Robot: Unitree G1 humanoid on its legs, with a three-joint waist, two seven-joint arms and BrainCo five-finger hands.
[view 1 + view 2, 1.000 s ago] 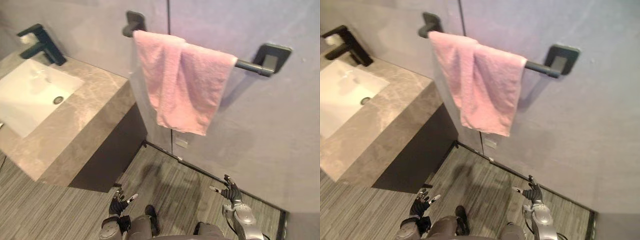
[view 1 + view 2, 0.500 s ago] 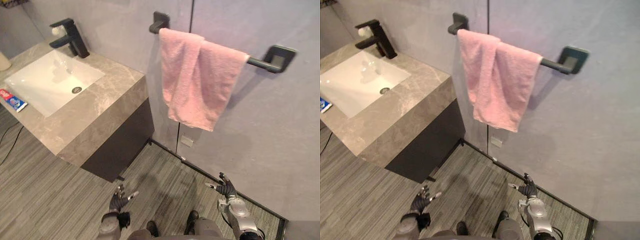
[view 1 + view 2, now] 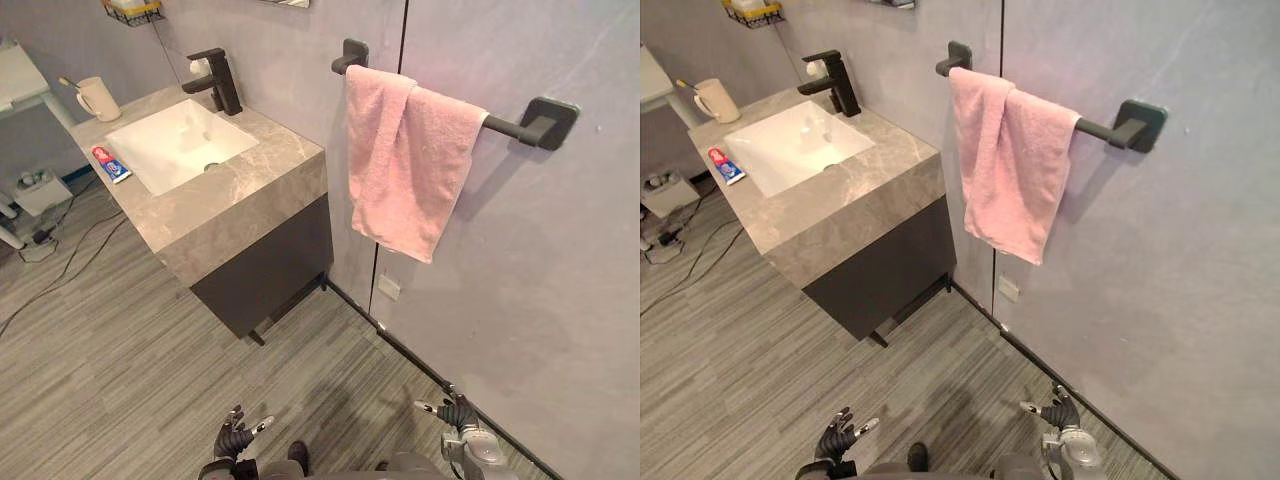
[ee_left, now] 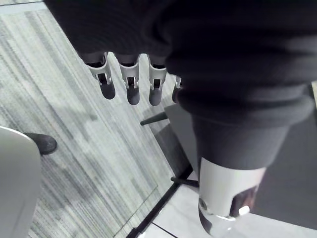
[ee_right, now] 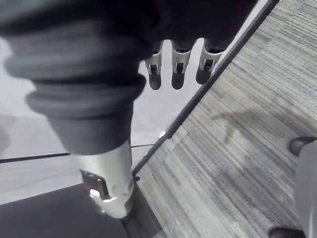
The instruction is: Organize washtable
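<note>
Counter (image 3: 262,183) up left: toothpaste (image 3: 106,163) beside sink (image 3: 180,145), cup (image 3: 98,98) at far corner, contents hard to make out. Shelf (image 3: 132,10) cut off. Left robot hand (image 3: 233,438), right robot hand (image 3: 458,412) low over floor, fingers loose, empty.

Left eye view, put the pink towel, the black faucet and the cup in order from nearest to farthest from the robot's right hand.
From the right hand, low at the lower right:
1. Pink towel, hanging on the bar above the hand.
2. Black faucet, behind the basin, further left.
3. Cup, at the far left corner of the counter.
</note>
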